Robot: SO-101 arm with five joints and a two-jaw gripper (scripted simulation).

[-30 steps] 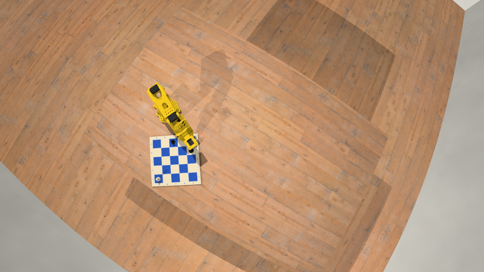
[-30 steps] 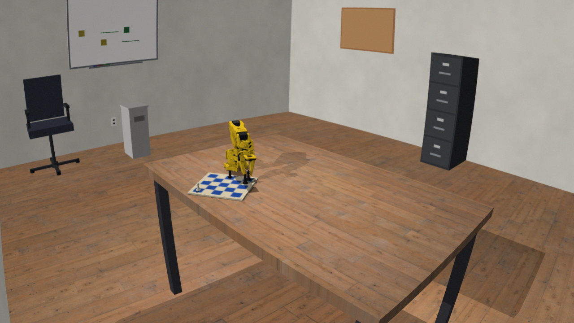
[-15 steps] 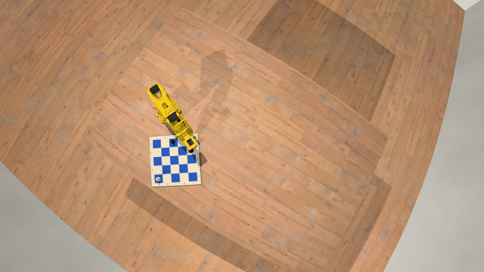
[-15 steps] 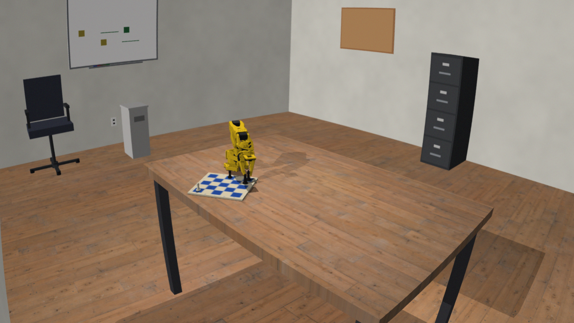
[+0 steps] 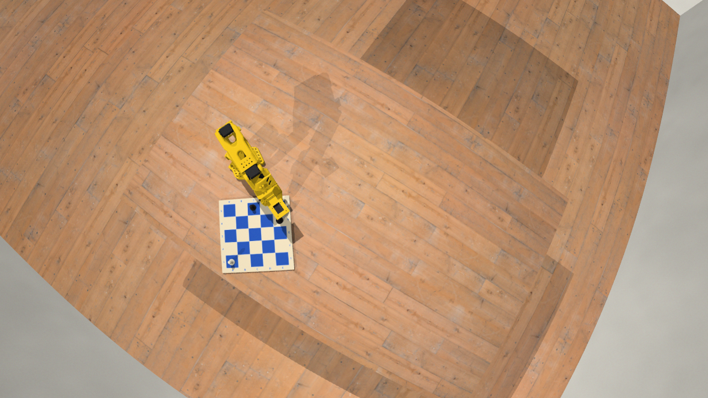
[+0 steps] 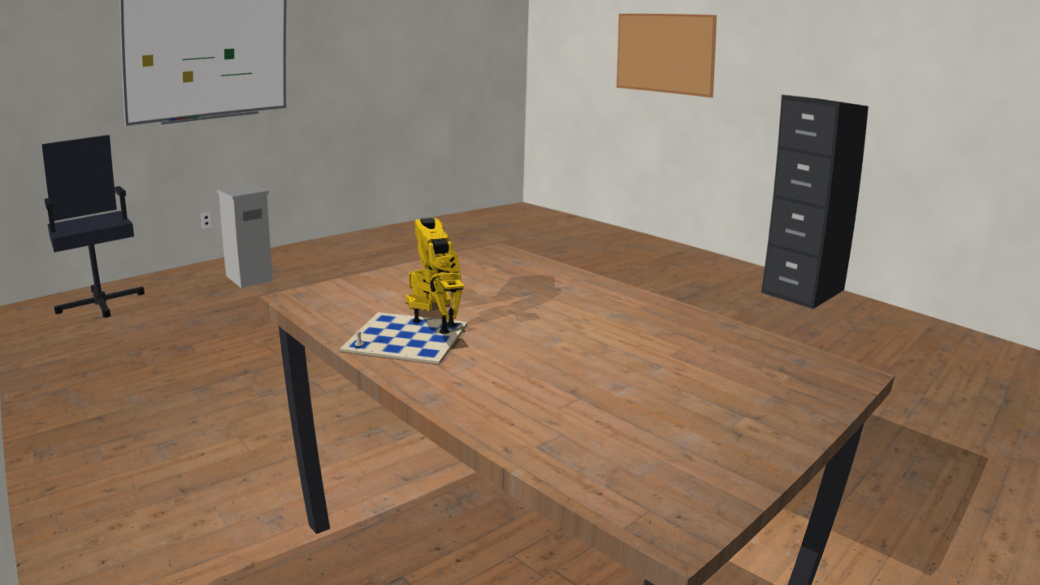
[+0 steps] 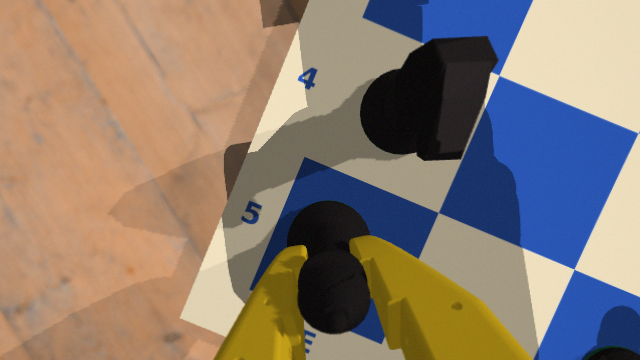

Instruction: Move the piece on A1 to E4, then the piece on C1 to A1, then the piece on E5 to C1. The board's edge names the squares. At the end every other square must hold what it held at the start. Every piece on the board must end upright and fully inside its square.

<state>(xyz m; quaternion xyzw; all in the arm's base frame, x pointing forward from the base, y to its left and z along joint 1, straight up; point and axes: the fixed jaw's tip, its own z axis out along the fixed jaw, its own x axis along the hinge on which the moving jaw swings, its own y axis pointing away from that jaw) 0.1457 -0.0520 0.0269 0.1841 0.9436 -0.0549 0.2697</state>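
Gripper [image 7: 327,250] tight around black pawn [image 7: 332,290] on E5

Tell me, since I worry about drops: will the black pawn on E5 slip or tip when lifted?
The gripper pinches the black pawn below its round head, so it probably won't slide out. The narrow grip may let it swing. Its wide base favours standing upright.

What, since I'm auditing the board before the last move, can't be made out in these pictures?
Top: the arm covers the board's E4-E5 corner.
Wrist: the gripper is shut on the black pawn; seen from above, whether its base is off E5 cannot be judged.
Wrist: a dark piece is cut off by the bottom-right edge.
Top, exterior: the pale piece is too small to identify.
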